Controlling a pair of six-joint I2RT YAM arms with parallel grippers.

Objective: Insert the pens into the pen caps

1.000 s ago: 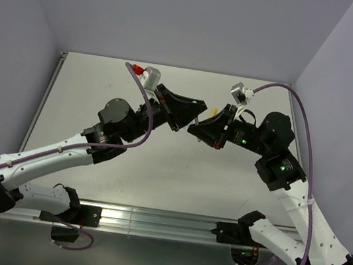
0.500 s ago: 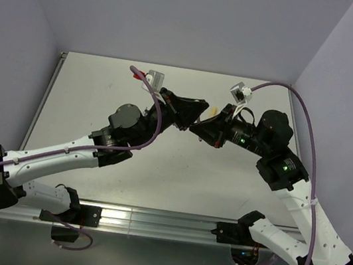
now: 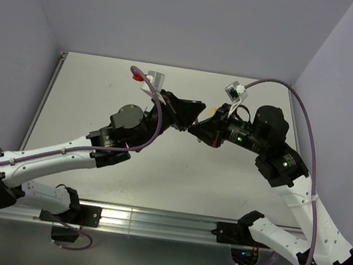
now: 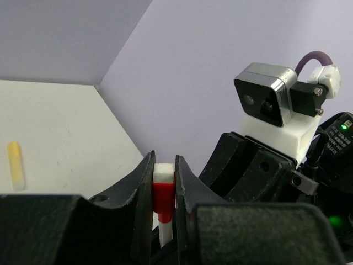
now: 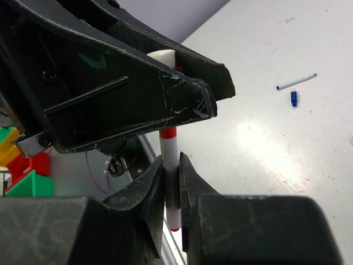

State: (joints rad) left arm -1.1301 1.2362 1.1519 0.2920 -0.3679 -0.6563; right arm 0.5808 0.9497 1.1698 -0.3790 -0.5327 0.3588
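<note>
Above the middle of the table [image 3: 89, 92], at the centre of the top view, both arms are standing tip to tip in the air. The left gripper [image 4: 164, 165] is pinching a red cap [image 4: 163, 196] with a white top. A white stick is showing just under it. The right gripper [image 5: 170, 165] is clamping a thin white pen [image 5: 169, 146] with a red band. It is pointing up between the left fingers, which are hiding its upper end. At the lower left of the left wrist view, a yellow pen [image 4: 15, 173] is lying on the table. At the upper right of the right wrist view, a blue-tipped pen [image 5: 296, 81] and a blue cap [image 5: 294, 98] are lying near each other.
</note>
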